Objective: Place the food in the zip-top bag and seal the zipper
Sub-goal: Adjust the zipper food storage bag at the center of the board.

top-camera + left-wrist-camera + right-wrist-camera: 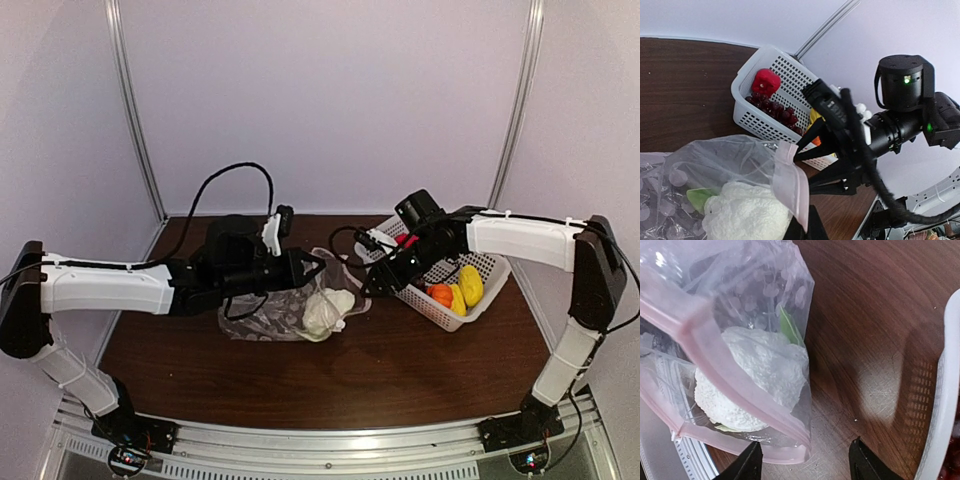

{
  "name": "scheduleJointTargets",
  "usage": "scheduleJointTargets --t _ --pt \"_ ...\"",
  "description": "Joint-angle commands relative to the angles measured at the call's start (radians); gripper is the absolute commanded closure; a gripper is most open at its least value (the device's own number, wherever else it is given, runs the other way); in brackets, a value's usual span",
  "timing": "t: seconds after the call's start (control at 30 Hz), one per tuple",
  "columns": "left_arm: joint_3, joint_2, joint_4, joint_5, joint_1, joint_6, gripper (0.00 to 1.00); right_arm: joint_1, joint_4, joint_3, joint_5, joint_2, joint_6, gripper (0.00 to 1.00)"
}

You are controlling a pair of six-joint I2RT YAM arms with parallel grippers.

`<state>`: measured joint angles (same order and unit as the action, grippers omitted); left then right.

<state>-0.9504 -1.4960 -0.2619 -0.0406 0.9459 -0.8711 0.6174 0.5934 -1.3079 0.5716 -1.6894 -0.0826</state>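
The zip-top bag (pixel 268 312) lies crinkled at the table's middle with the white cauliflower (pixel 326 312) inside its open mouth. My left gripper (pixel 318 266) is shut on the bag's upper mouth edge, pinching the pink zipper (pixel 790 175) and lifting it above the cauliflower (pixel 747 215). My right gripper (pixel 378 278) hovers between bag and basket, open, its fingertips (pixel 752 465) straddling the corner of the bag (pixel 765 290) over bare table, holding nothing. The rest of the food sits in the basket: red pepper (pixel 765 81), grape bunch (pixel 776 111), orange piece (pixel 438 294), yellow piece (pixel 469 285).
The white mesh basket (pixel 482 268) stands at the right of the table, its rim (pixel 944 390) close beside my right gripper. Purple walls with metal posts enclose the back and sides. The right arm's cable and wrist (pixel 900 110) hang just beyond the bag mouth.
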Motion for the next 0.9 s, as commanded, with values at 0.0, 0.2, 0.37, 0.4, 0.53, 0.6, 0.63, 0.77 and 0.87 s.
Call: scheduleJointTargets --t 0.0,0.2,0.37,0.4,0.53,0.6,0.63,0.77,0.87 --pt "0.013 0.044 -0.073 0.013 -0.005 -0.020 1.00 0.017 -0.022 -0.013 0.097 -0.049 -0.003 0.39" --pt "0.045 0.083 -0.096 0.025 -0.004 -0.039 1.00 0.020 -0.089 0.045 0.071 -0.036 0.030 0.58" --pt "0.059 0.098 -0.089 0.026 -0.004 -0.034 1.00 0.021 -0.089 0.004 0.090 -0.094 0.053 0.67" --pt "0.063 0.100 -0.088 0.025 -0.004 -0.033 1.00 0.021 -0.086 -0.008 0.092 -0.108 0.057 0.68" --pt "0.073 0.107 -0.070 0.051 -0.005 -0.035 1.00 0.021 -0.040 -0.075 0.070 -0.151 0.055 1.00" --pt "0.061 0.107 -0.028 0.075 -0.004 -0.030 1.00 0.018 0.022 -0.129 0.063 -0.136 0.037 1.00" --pt "0.046 0.101 0.007 0.080 -0.004 -0.016 1.00 0.018 0.048 -0.147 0.076 -0.117 0.030 1.00" --pt "-0.100 0.051 0.239 0.065 -0.004 0.067 1.00 0.017 0.173 -0.266 0.244 -0.047 -0.016 1.00" --pt "-0.239 0.059 0.428 0.078 -0.004 0.157 1.00 0.015 0.156 -0.291 0.196 -0.018 0.004 1.00"
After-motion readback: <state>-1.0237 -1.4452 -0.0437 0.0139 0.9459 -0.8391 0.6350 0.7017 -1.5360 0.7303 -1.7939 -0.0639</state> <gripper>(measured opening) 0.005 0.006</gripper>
